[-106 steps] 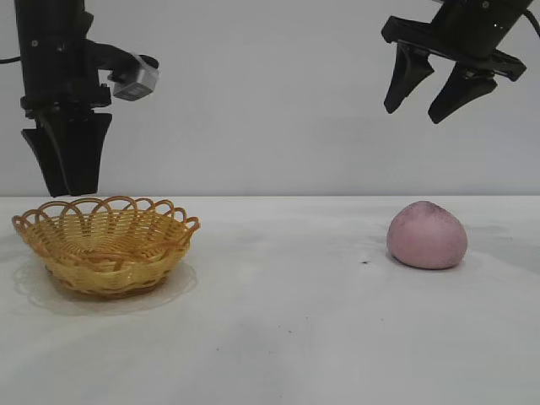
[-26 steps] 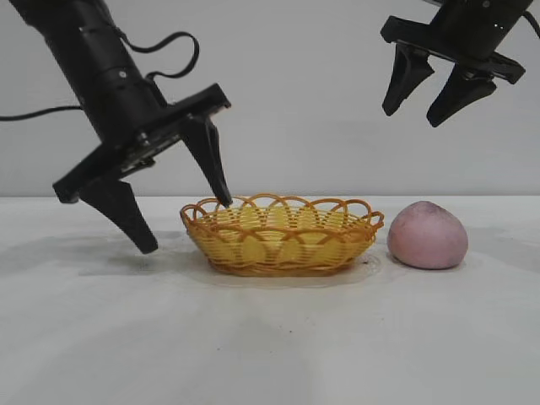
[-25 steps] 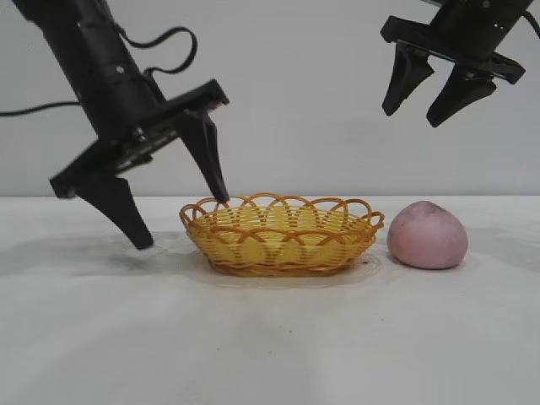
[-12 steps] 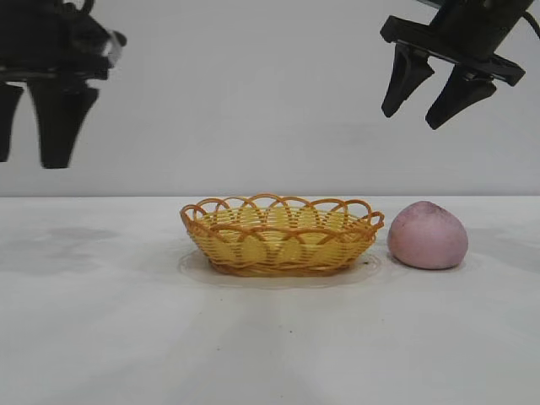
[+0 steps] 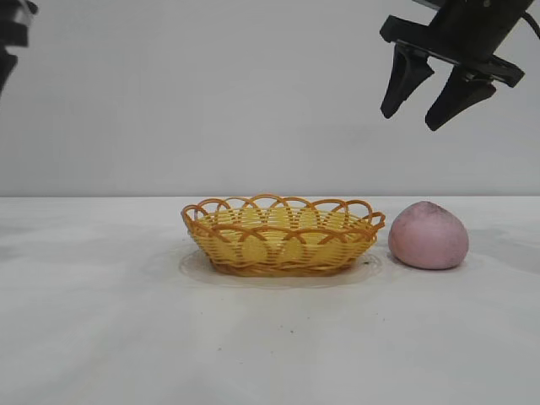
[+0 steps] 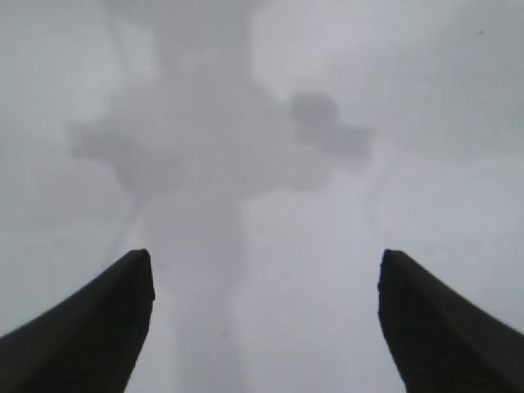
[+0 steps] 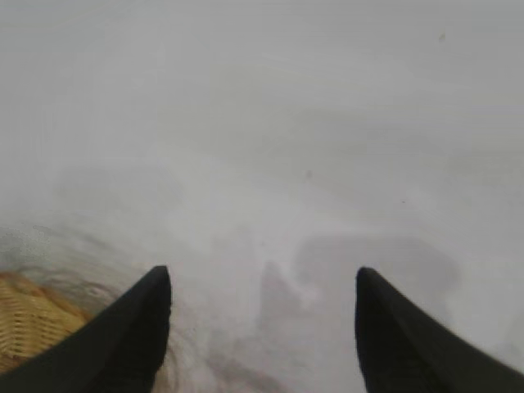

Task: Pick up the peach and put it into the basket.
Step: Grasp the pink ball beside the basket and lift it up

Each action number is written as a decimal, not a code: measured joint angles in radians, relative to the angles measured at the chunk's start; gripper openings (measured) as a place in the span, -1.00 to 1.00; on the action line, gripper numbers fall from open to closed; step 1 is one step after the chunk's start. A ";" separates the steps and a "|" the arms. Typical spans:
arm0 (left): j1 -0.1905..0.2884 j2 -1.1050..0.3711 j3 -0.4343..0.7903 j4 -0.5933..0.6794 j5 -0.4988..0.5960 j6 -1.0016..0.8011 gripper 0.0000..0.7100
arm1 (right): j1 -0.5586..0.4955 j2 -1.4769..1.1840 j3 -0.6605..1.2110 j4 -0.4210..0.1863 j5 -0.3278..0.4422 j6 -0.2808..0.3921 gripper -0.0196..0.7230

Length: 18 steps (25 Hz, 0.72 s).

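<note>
The dusty pink peach (image 5: 428,235) sits on the white table at the right, just beside the wicker basket (image 5: 283,234), which stands at the middle. My right gripper (image 5: 415,116) hangs open and empty high above the peach; in the right wrist view (image 7: 262,277) only bare table and a corner of the basket (image 7: 29,319) show between its fingers. My left gripper is raised at the far upper left, with only a sliver of the arm (image 5: 10,34) in the exterior view. The left wrist view (image 6: 264,260) shows it open over bare table.
The white table (image 5: 270,337) runs wide to the left of the basket and in front of it. A plain grey wall stands behind. Shadows of the arms lie on the table in both wrist views.
My left arm has let go of the basket's rim, lifted up and pulled away to the far upper left, nearly out of view. The basket stays at the middle. My right gripper has not moved.
</note>
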 joint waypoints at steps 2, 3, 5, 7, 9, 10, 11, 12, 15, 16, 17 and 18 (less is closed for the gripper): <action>0.002 -0.054 0.037 0.000 0.001 0.000 0.42 | 0.000 0.000 0.000 -0.004 0.002 0.000 0.19; 0.002 -0.088 0.062 0.000 0.001 0.000 0.42 | 0.000 0.000 0.000 -0.006 0.004 0.000 0.19; 0.002 -0.174 0.148 0.000 0.003 0.000 0.42 | 0.000 0.000 0.000 -0.012 0.004 0.000 0.19; 0.002 -0.270 0.237 0.000 0.003 -0.003 0.42 | 0.000 0.000 0.000 -0.017 0.004 0.000 0.19; 0.002 -0.389 0.328 -0.007 0.005 -0.006 0.42 | 0.000 0.000 0.000 -0.026 0.004 0.000 0.19; 0.002 -0.442 0.368 -0.012 0.005 -0.008 0.42 | 0.000 0.000 0.000 -0.030 0.004 0.000 0.19; 0.002 -0.507 0.422 -0.025 0.007 -0.010 0.42 | 0.000 0.000 0.000 -0.034 0.004 0.000 0.19; 0.002 -0.561 0.458 -0.035 0.007 -0.010 0.42 | 0.000 0.000 0.000 -0.036 0.004 0.000 0.19; 0.002 -0.740 0.581 -0.064 0.007 -0.011 0.42 | 0.000 0.000 0.000 -0.044 0.004 0.000 0.19; 0.002 -0.801 0.622 -0.069 0.003 -0.011 0.42 | 0.000 0.000 0.000 -0.046 0.004 0.000 0.19; 0.002 -0.863 0.658 -0.071 0.001 -0.008 0.42 | 0.000 0.000 0.000 -0.046 0.004 0.000 0.19; 0.002 -0.924 0.706 -0.075 -0.011 -0.004 0.42 | 0.000 0.000 0.000 -0.046 0.004 0.000 0.19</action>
